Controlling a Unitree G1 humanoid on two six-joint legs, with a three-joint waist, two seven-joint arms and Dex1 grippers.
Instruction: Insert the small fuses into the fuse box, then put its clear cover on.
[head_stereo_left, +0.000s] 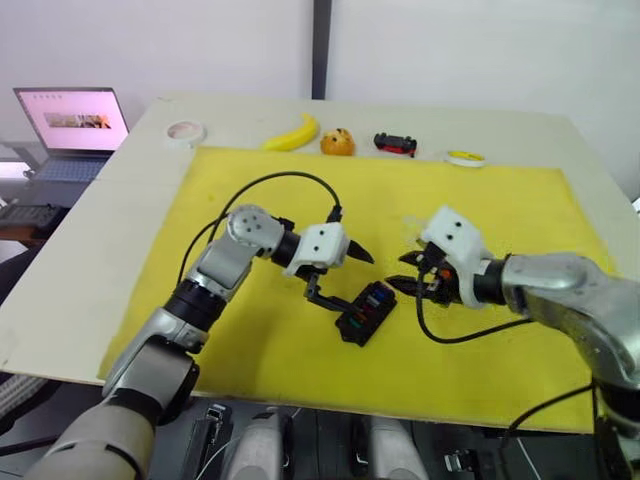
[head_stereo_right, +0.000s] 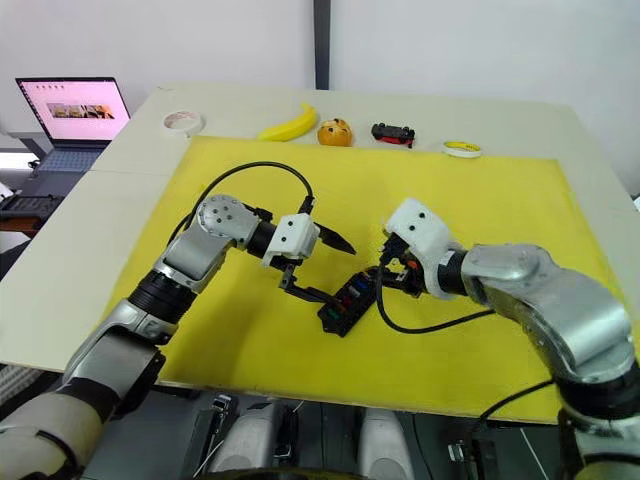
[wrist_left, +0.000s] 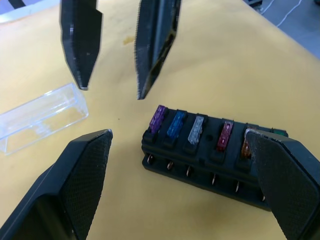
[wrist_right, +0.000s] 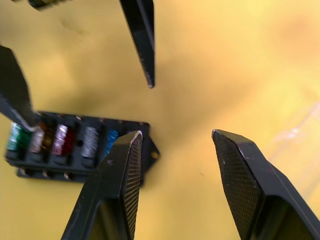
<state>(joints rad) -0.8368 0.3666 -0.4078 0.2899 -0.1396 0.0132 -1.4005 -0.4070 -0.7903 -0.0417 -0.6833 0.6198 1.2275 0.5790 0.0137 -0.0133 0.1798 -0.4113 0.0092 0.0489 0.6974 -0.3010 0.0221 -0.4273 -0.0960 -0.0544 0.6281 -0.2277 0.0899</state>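
The black fuse box (head_stereo_left: 365, 312) lies on the yellow mat (head_stereo_left: 500, 200). A row of small fuses (wrist_left: 197, 130) stands in its slots: purple, blue, grey, red, orange and green. My left gripper (head_stereo_left: 355, 283) is open and straddles the box lengthwise, one fingertip (wrist_right: 17, 107) resting at the green-fuse end. My right gripper (head_stereo_left: 400, 272) hovers open and empty just right of the box. The clear cover (wrist_left: 40, 117) lies flat on the mat beside the box, near the right gripper's fingers (wrist_left: 80, 45).
Along the mat's far edge sit a banana (head_stereo_left: 292, 133), an orange fruit (head_stereo_left: 337, 142), a black-and-red toy car (head_stereo_left: 395, 144) and a yellow tape roll (head_stereo_left: 465, 157). A white tape roll (head_stereo_left: 185, 131) lies far left. A laptop (head_stereo_left: 72, 125) stands beyond the table's left side.
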